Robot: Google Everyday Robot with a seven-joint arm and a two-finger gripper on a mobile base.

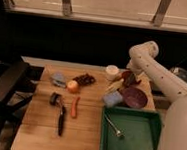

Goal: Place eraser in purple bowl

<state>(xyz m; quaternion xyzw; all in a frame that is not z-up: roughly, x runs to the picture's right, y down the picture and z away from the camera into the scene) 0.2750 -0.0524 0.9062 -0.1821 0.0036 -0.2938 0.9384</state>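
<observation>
The purple bowl (135,97) is a shallow dark maroon bowl at the right side of the wooden table (36,129). A light blue rectangular block (113,98), which looks like the eraser, lies on the table against the bowl's left edge. My gripper (127,79) hangs from the white arm (157,76) just behind the bowl's back-left rim, above and behind the block. A small reddish-brown bowl (126,74) sits right at the gripper. I see nothing clearly held.
A green tray (147,145) holding a small utensil (114,127) stands in front of the bowl. A white cup (112,71), a dark cluster (85,79), an orange (73,86), a grey-blue object (59,79), a carrot (74,106) and a black-handled tool (60,114) lie to the left. A black chair (5,90) stands at the table's left edge.
</observation>
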